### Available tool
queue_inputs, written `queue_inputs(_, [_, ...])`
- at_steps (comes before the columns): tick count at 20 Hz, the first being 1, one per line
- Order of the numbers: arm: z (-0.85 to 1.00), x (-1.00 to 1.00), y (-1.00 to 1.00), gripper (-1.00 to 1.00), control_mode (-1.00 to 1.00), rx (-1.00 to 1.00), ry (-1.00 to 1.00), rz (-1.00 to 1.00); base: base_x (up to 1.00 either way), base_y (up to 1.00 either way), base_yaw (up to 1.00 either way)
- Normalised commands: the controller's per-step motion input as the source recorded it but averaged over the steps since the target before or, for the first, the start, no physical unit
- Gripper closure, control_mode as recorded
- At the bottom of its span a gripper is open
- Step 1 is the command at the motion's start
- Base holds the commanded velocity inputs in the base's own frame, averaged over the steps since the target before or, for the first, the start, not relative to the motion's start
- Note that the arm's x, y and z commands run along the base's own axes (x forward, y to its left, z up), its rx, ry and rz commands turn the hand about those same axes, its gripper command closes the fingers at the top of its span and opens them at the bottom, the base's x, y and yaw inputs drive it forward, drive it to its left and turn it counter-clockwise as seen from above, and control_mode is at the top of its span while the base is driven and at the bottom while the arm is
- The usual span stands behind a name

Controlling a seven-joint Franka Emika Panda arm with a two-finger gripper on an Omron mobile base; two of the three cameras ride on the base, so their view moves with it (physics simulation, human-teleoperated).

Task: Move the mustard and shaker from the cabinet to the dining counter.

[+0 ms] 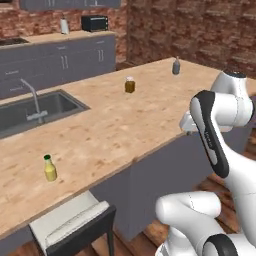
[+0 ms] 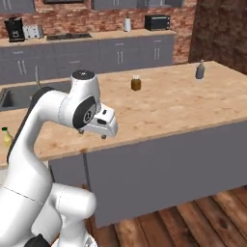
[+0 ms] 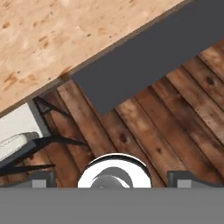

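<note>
One mustard near left on the bench, one shaker far right, one brown jar between, one sink, one stool.

Wood-grain surface: mustard near front edge, brown jar mid, shaker far end, sink inset.

Kitchen: brick walls, grey cabinets, sink, toaster oven.
</note>
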Motion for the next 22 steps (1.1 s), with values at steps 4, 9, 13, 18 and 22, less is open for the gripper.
queue_inputs(4, [0.0, 0.0, 0.0, -1.0, 1.0, 0.0, 0.0, 0.0, 0.0, 0.0, -0.96])
queue_inputs(9, [0.0, 0.0, 0.0, -1.0, 1.0, 0.0, 0.0, 0.0, 0.0, 0.0, -0.96])
queue_inputs(13, [0.0, 0.0, 0.0, -1.0, 1.0, 0.0, 0.0, 0.0, 0.02, -0.01, -0.83])
queue_inputs(18, [0.0, 0.0, 0.0, -1.0, 1.0, 0.0, 0.0, 0.0, 0.24, -0.07, -0.59])
queue_inputs(22, [0.0, 0.0, 0.0, -1.0, 1.0, 0.0, 0.0, 0.0, 0.57, -0.19, -0.19])
